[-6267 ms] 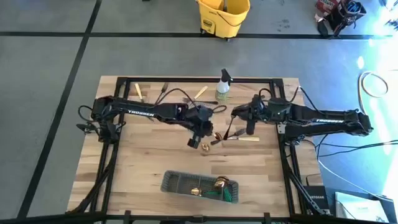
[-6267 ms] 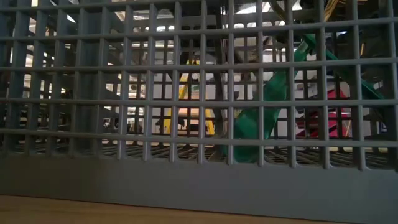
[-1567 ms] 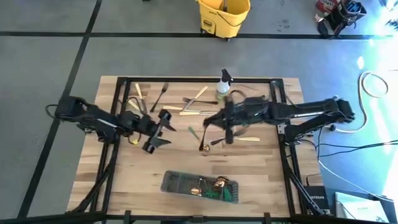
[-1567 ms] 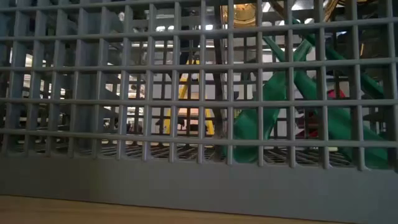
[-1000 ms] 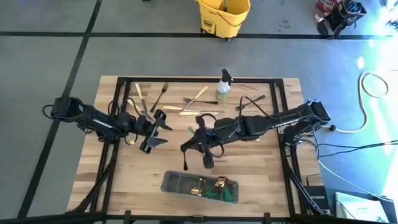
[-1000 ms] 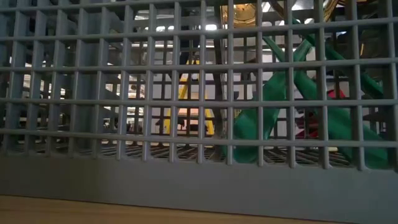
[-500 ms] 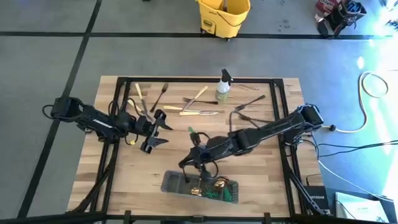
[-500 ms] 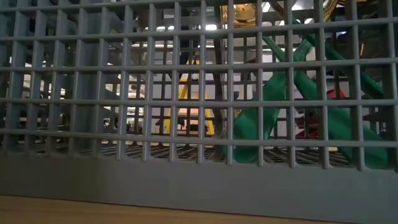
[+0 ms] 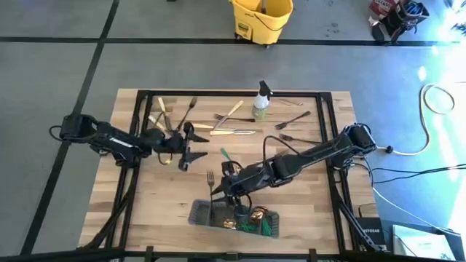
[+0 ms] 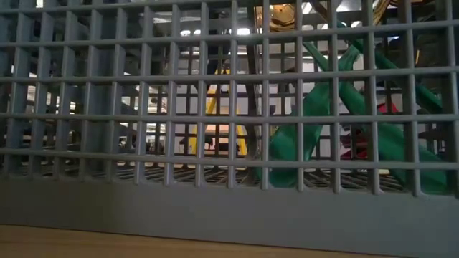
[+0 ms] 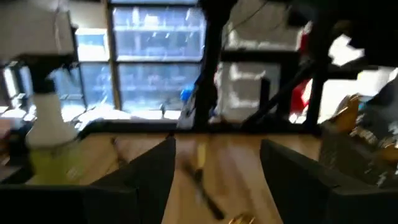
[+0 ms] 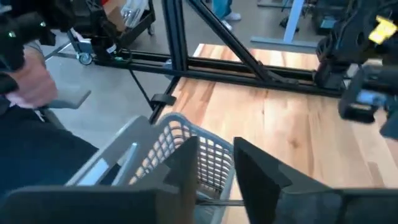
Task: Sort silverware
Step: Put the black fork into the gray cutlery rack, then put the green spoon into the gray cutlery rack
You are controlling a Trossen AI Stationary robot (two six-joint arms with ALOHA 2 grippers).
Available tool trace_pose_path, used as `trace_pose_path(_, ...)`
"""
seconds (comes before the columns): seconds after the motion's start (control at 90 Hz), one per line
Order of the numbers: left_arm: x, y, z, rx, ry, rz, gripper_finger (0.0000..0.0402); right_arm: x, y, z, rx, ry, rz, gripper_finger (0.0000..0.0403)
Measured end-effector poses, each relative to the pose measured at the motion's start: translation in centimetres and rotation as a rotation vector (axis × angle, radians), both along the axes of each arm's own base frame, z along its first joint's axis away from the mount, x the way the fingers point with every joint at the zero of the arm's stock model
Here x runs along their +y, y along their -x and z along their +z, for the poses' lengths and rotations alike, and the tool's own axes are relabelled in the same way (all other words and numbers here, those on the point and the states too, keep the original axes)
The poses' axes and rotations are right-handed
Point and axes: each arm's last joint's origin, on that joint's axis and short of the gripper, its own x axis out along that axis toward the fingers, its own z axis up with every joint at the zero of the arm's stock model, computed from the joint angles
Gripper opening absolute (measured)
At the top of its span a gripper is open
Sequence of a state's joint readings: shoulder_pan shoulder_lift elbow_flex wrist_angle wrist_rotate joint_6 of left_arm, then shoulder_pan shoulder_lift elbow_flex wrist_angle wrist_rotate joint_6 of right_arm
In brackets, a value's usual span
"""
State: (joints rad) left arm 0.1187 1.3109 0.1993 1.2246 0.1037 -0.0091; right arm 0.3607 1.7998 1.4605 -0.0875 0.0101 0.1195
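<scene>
Right hand (image 9: pixel 224 191) now reaches the caddy (image 9: pixel 204 214) at the surface's (image 9: pixel 306 211) near edge, fingers apart, with a dark fork (image 9: pixel 211 182) resting across its left end.
Left hand (image 9: pixel 186 148), fingers spread, sits farther back toward the left edge; loose silverware (image 9: pixel 233 132) lies along the far edge beside the spray bottle (image 9: pixel 261 102).

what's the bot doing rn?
Sorting silverware into the caddy. The right claw is over the caddy's left end, open, with a dark fork resting there. The left claw hovers open over the table's left-middle, empty. Green-handled pieces and a gold one already sit in the caddy; more silverware lies near the spray bottle.
</scene>
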Motion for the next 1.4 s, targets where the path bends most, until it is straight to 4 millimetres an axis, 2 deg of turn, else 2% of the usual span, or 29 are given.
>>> trace_pose_path(0.111,1.5,-0.5,-0.3,0.084,0.01,0.067,0.0219,0.0,0.0,0.0,0.0,-0.002,-0.007,0.0129)
trace_pose_path(0.256,2.3,-0.9,0.3,0.08,-0.011,0.084,0.0219,-0.1,0.2,0.2,0.011,0.003,-0.006,0.0145)
trace_pose_path(0.5,2.6,-1.1,0.7,0.067,-0.009,0.082,0.0219,-0.6,1.4,1.2,0.043,0.036,-0.022,0.0145)
trace_pose_path(0.711,2.6,-1.1,0.0,0.131,0.023,0.067,0.0219,-1.6,3.4,3.4,0.042,0.102,-0.074,0.0145)
trace_pose_path(0.867,2.4,-1.1,-0.8,0.219,0.046,0.072,0.0219,-2.5,4.5,3.0,0.137,0.223,-0.163,0.0145)
trace_pose_path(1.011,3.2,-1.0,-1.2,0.278,0.069,0.195,0.0219,-3.7,5.0,2.6,0.209,0.278,-0.245,0.0144)
trace_pose_path(1.111,4.5,-2.2,-0.6,0.426,0.111,0.217,0.0219,-4.2,5.2,2.2,0.264,0.276,-0.271,0.0144)
trace_pose_path(1.211,5.2,-4.0,0.4,0.556,0.059,0.21,0.0219,-4.3,5.6,1.8,0.323,0.292,-0.275,0.0144)
trace_pose_path(1.311,5.5,-5.6,1.6,0.546,0.007,0.179,0.0219,-4.5,6.2,1.0,0.367,0.311,-0.313,0.0144)
trace_pose_path(1.4,5.7,-6.8,2.1,0.539,-0.024,0.081,0.0219,-4.8,7.1,-0.3,0.401,0.321,-0.304,0.0144)
